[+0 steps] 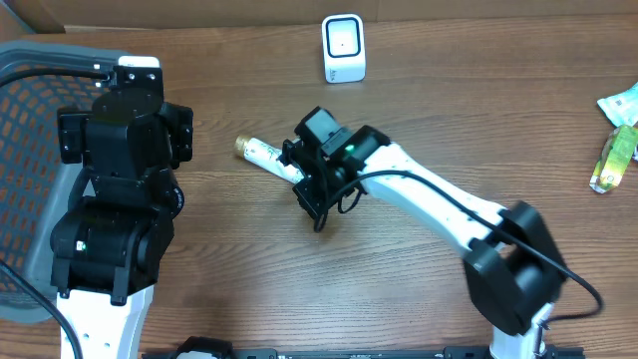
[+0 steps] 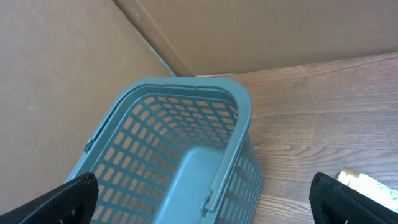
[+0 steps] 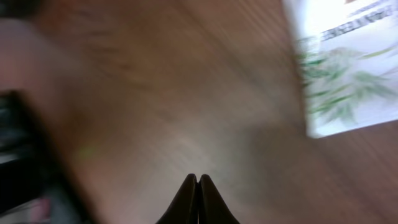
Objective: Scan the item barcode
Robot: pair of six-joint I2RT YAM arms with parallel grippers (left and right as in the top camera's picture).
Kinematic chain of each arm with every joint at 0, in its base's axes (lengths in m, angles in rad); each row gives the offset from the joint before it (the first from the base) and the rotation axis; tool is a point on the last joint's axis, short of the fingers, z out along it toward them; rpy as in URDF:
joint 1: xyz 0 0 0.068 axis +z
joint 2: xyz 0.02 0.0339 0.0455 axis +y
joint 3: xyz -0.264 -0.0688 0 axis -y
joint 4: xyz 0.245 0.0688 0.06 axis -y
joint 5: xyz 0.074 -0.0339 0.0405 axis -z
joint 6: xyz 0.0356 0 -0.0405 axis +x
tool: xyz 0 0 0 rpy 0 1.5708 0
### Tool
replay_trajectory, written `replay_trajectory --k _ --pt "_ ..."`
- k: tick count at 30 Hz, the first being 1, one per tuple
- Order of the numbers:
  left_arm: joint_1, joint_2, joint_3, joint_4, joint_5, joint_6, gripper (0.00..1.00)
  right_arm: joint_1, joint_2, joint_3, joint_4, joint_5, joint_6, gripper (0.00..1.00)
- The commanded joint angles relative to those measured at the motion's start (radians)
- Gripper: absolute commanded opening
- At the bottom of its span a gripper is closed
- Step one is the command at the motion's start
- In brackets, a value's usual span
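**Inspector A:** Status, working left to right from the scanner?

**Inspector B:** Far left of the scanner [image 1: 344,48], the basket [image 1: 40,52] sits at the edge of the counter [image 1: 429,110]. The left fingers [image 2: 56,202] hang over it, spread to their widest and holding nothing.

**A:** The item?

**B:** The tube [image 1: 267,155] lies flat on the counter, below and a little left of the scanner and well apart from it.

**A:** The right arm?

**B:** The right fingers [image 3: 189,199] sit below the scanner, at the tube's right end. They are pressed fully together. The wrist view is blurred, but the tips meet over bare wood with the tube off to one side, so I judge there is no grip.

**A:** Progress?

**B:** Nothing completed, in my judgement. The tube is not lifted and no barcode faces the scanner. Grasping, carrying and presenting all remain. I cannot tell where the barcode sits. Packets [image 1: 618,140] lie far right of the scanner.
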Motion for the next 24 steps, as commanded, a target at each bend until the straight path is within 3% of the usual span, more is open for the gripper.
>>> replay_trajectory --k 1,2,3,4,5,10,19,24 --pt "0.000 0.002 0.002 0.005 0.002 0.008 1.00 -0.035 -0.064 0.021 -0.029 -0.147 0.017 0.04" --pt "0.000 0.002 0.002 0.005 0.002 0.008 1.00 -0.035 -0.064 0.021 -0.029 -0.115 0.017 0.17" --pt "0.000 0.002 0.002 0.005 0.002 0.008 1.00 -0.035 -0.061 0.018 -0.024 -0.060 0.016 0.37" --pt "0.000 0.002 0.002 0.005 0.002 0.008 1.00 -0.034 -0.057 0.018 -0.018 0.000 0.016 0.77" --pt "0.000 0.002 0.002 0.004 0.002 0.008 0.99 -0.022 -0.052 0.018 0.012 0.119 0.015 1.00" --pt "0.000 0.002 0.002 0.005 0.002 0.008 1.00 0.012 -0.019 0.018 0.181 0.337 0.001 1.00" --pt "0.000 0.002 0.002 0.005 0.002 0.008 1.00 0.044 0.098 0.019 0.351 0.343 -0.192 1.00" --pt "0.000 0.002 0.002 0.005 0.002 0.008 0.99 0.085 0.137 0.019 0.431 0.440 -0.288 1.00"
